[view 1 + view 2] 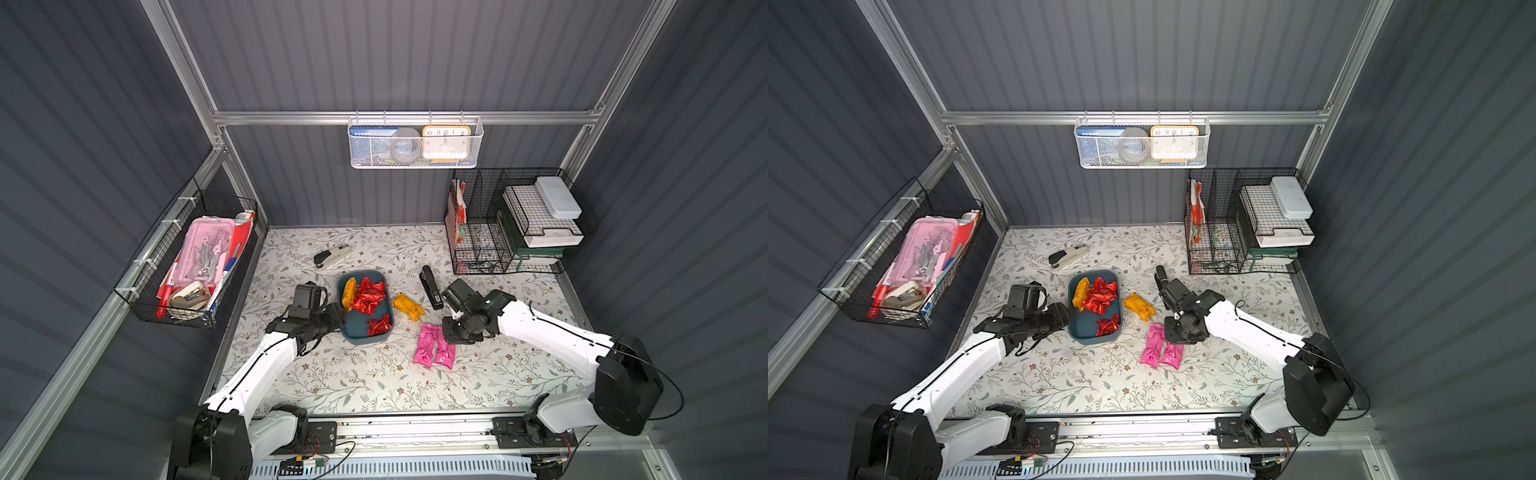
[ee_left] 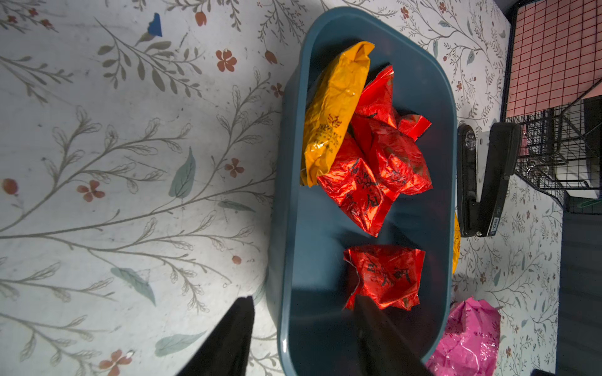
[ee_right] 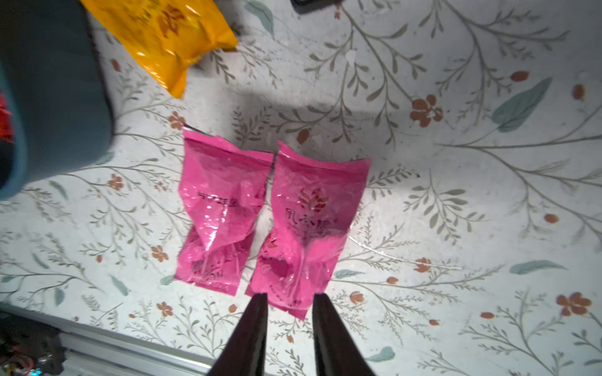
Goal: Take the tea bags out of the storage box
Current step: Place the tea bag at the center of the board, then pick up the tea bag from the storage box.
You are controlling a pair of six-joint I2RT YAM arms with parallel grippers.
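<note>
Left gripper (image 2: 303, 299) stands roughly half open astride the left wall of the storage box (image 2: 325, 228). One finger is outside over the table and the other is inside the box, just beside a lone red sachet (image 2: 384, 276). The inner finger is clear of the wall, so it clamps nothing. Right gripper (image 3: 289, 296) hangs low over the table on the right side of the box, its jaws parted by a narrow gap. One end of a pink sachet (image 3: 312, 221) lies under the tips, flat on the table and not pinched.

Five tea bags (image 2: 355, 192) sit in the teal box, which rests near the middle of the floral table (image 1: 353, 382). Three red sachets (image 1: 370, 295) are heaped at its far end, and an orange-yellow sachet (image 1: 349, 293) leans along the left wall beside them. The lone red one lies at the near right corner. Three are out on the table. A second orange-yellow sachet (image 1: 408, 306) lies just right of the box. Nearer the camera, the two pink ones lie side by side, touching along part of their edges, with the second pink sachet (image 3: 218, 208) on the box side.

A black stapler (image 1: 431, 287) lies just beyond the right gripper, and a pale stapler (image 1: 332, 254) lies beyond the box. A black wire rack (image 1: 498, 232) stands in the far right corner, and a black wire basket (image 1: 187, 266) hangs on the left wall.
</note>
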